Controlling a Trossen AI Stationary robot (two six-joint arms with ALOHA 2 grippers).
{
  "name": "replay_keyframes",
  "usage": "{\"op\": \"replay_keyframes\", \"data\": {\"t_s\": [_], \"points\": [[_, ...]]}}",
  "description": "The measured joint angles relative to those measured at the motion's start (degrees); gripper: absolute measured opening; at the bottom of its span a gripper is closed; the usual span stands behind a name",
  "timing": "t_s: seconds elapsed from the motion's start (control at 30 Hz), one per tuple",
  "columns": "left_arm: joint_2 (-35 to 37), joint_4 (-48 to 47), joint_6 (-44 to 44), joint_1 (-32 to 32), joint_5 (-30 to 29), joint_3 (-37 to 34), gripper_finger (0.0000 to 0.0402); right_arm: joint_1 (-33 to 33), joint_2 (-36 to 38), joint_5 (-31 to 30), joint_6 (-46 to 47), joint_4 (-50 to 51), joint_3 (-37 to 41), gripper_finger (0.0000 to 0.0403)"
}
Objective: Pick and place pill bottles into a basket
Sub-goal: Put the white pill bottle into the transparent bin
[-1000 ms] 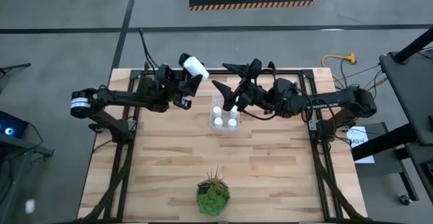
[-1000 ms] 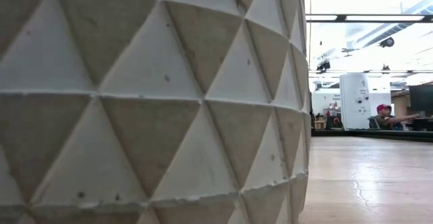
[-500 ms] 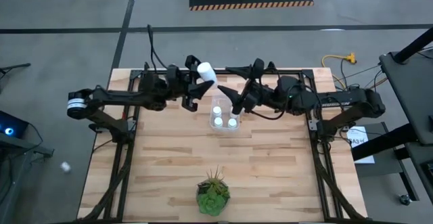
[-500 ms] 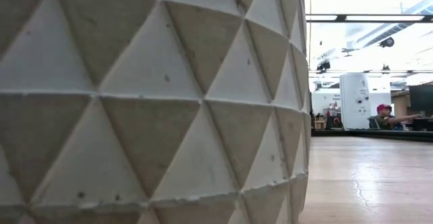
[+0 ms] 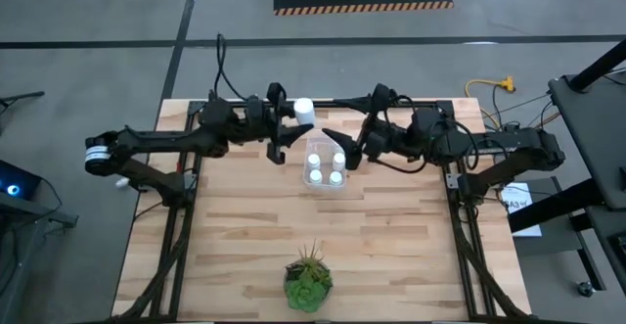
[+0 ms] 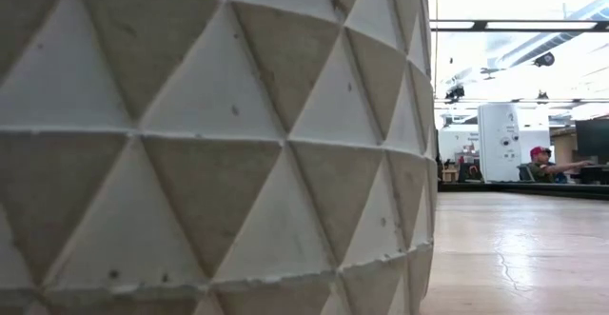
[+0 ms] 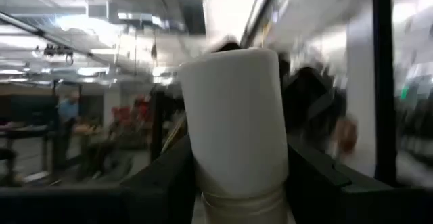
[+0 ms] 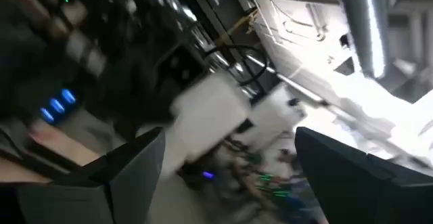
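My left gripper (image 5: 291, 118) is shut on a white pill bottle (image 5: 303, 109), held in the air just beyond the far left corner of the clear basket (image 5: 325, 184). The basket stands on the table's far middle and holds several white-capped bottles (image 5: 315, 175) standing upright. In the left wrist view the held bottle (image 7: 233, 122) stands up between the two dark fingers. My right gripper (image 5: 335, 128) is open and empty, over the basket's far right side. In its wrist view the held bottle (image 8: 210, 109) shows blurred between its spread fingers. My left gripper pinches the bottle near its lower end (image 7: 237, 197) between its two fingers (image 7: 162, 180), one on each side. The fingers come from the table's left, slanting upward. The bottle is lifted clear and sticks out past the fingertips, its free end (image 7: 230, 61) away from the gripper.
A green spiky plant in a pale pot (image 5: 308, 283) stands at the table's near edge. The pot's triangle-patterned wall (image 6: 209, 144) fills most of the low view. Black frame rails (image 5: 186, 216) run along the table's left and right sides. A person sits far off in the room (image 6: 542, 163).
My left gripper has carried the bottle toward the table's right and a little nearer, up to the basket's far left corner, and the bottle has turned more upright. My right gripper, open throughout, has drawn back from the basket toward the table's right, uncovering one more bottle in it.
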State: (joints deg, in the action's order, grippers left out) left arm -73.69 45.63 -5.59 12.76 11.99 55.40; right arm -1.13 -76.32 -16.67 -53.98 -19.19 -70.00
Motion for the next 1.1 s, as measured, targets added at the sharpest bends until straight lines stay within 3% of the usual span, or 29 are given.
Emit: {"op": "replay_keyframes", "data": {"t_s": [0.2, 0.43, 1.1], "points": [[1.9, -10.8, 14.8, 0.0, 0.0, -0.2, 0.0160, 0.7, 2.7, 9.2, 19.9, 2.1, 0.0, 0.0320], [1.6, -11.1, 18.5, -0.2, 0.0, 0.4, 0.0160, 3.7, 2.6, 22.2, 37.2, 2.7, 0.0, 0.0320], [0.3, -11.7, 22.7, -3.4, 1.6, 1.0, 0.0160, 5.3, -0.9, 23.2, 43.5, 1.3, 0.0, 0.0320]]}}
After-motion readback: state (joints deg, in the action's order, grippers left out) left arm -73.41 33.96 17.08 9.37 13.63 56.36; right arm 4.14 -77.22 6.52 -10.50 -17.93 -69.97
